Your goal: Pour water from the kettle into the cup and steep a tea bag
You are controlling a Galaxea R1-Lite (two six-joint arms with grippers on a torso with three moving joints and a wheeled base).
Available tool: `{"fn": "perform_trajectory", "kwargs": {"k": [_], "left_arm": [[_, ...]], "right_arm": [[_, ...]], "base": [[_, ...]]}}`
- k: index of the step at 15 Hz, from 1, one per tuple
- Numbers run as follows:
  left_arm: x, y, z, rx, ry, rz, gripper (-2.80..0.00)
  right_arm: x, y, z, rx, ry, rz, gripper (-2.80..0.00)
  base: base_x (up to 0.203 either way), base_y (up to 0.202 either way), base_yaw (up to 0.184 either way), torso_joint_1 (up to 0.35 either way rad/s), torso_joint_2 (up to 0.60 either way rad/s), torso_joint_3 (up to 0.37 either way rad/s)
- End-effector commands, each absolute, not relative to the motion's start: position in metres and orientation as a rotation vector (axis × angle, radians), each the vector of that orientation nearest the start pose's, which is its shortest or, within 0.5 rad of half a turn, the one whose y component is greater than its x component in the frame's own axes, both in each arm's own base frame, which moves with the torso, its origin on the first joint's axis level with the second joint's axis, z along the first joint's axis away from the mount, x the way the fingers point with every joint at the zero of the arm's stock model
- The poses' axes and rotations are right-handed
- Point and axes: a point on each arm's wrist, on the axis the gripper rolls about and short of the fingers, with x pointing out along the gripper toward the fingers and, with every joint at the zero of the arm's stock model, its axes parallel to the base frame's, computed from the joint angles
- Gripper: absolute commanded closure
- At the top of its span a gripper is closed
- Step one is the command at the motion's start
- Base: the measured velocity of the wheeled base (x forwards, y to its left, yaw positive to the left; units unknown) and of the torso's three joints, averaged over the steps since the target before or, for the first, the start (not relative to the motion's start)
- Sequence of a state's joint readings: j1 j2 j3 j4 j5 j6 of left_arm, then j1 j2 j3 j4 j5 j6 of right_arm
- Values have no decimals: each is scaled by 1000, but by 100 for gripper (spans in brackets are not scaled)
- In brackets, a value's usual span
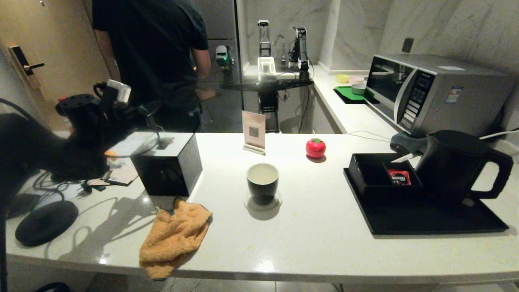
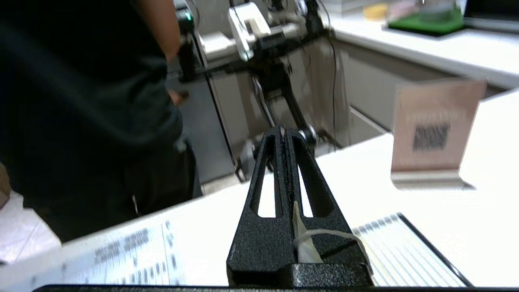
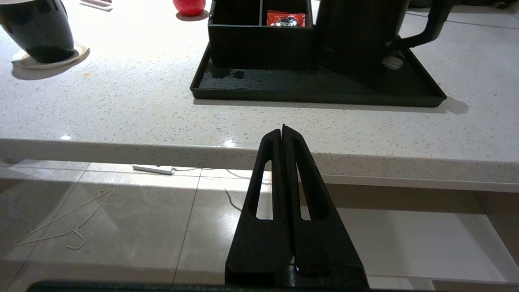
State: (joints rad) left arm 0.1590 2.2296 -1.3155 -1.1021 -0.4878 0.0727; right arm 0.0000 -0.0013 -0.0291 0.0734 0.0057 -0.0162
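So, left gripper (image 2: 284, 132) up over far-left counter, fingers pinched together on thin white string and bit of paper, maybe tea bag tag. Right gripper (image 3: 282, 129) hanging below counter edge, closed, empty. Cup (image 1: 262, 181) mid-counter on coaster. Kettle (image 1: 458, 166) on black tray (image 1: 425, 221) at right, beside divided box with red sachet (image 1: 399, 177).

Black kettle (image 1: 454, 166), orange cloth (image 1: 174, 237)

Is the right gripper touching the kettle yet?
Apart. The right wrist view shows the right gripper shut, below the counter's front edge, with bare counter between it and the kettle.
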Motion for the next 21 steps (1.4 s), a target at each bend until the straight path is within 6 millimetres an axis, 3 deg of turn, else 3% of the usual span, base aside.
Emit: {"fn": "perform_trajectory", "kwargs": {"k": [1, 11, 15, 21], "left_arm": [[431, 72, 166, 148, -178, -293, 0], [419, 106, 174, 179, -215, -208, 0], [420, 104, 173, 177, -212, -214, 0], [430, 86, 162, 167, -195, -257, 0]], "right_arm": [[-25, 0, 76, -17, 44, 7, 0], [-25, 0, 76, -17, 44, 7, 0], [-25, 0, 76, -17, 44, 7, 0], [-25, 0, 76, -17, 44, 7, 0]], "base": [[0, 0, 0, 0, 0, 0], [0, 0, 0, 0, 0, 0], [0, 0, 0, 0, 0, 0], [0, 0, 0, 0, 0, 0]]}}
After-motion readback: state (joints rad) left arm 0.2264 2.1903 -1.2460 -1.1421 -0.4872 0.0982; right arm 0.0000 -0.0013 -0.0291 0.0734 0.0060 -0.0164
